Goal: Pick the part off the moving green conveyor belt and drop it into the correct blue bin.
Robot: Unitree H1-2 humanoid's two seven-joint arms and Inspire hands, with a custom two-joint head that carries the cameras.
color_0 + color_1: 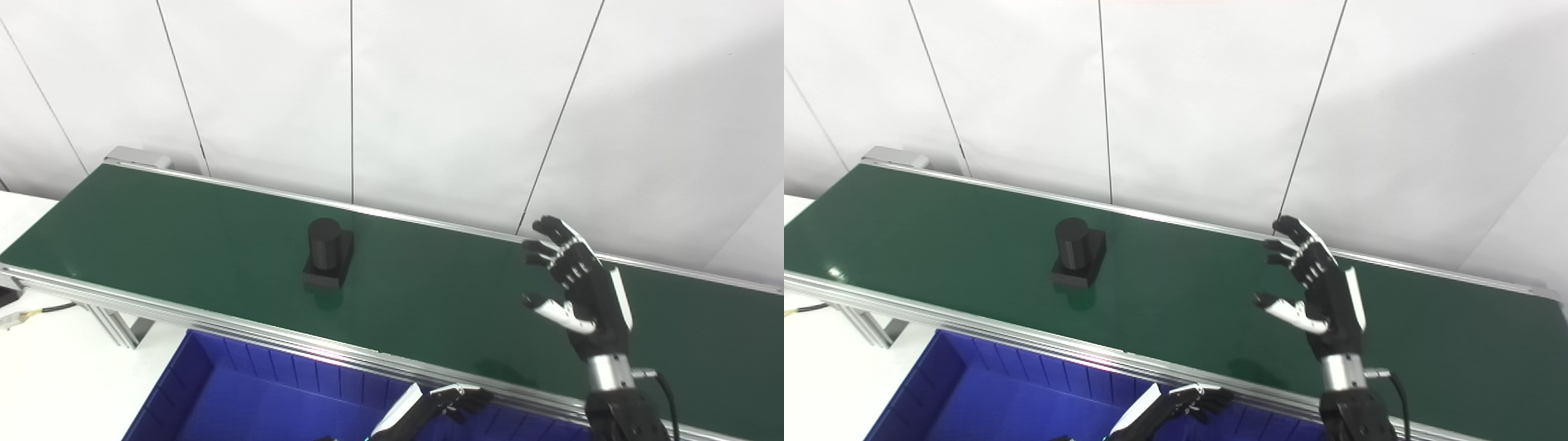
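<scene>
— Where's the part (pixel 328 253) sitting right now?

— On the green conveyor belt (pixel 184 245), roughly mid-width, a dark cylinder standing upright on a square base. Nothing is touching it. From the right hand (pixel 579 294) it lies at about nine o'clock, well apart.

— And that hand, is it holding anything?

— No. It's raised above the belt with its fingers (pixel 554 245) spread and the thumb out to the side, empty, palm turned toward the part. It looks poised to catch rather than reaching.

— What about the other one?

— The left hand (pixel 1188 401) is low, just at the near rail of the belt, over the blue bin (pixel 202 392). Its fingers look curled, but only a part of it shows, so I can't tell whether it's fully closed. It holds nothing that I can see.

— So which step is this?

— I'd say the wait before the pick: nothing has been grasped, the bin shows no part in it.

— What does the next move need?

— Timing, mostly, I'd guess. The right hand has to come down around the cylinder, at its nine o'clock, and close on the upright body rather than the flat base. If the belt carries the part toward it, meeting it is easier than chasing; which way it runs, I can't tell from here. Then it swings to six o'clock, over the bin.
</scene>
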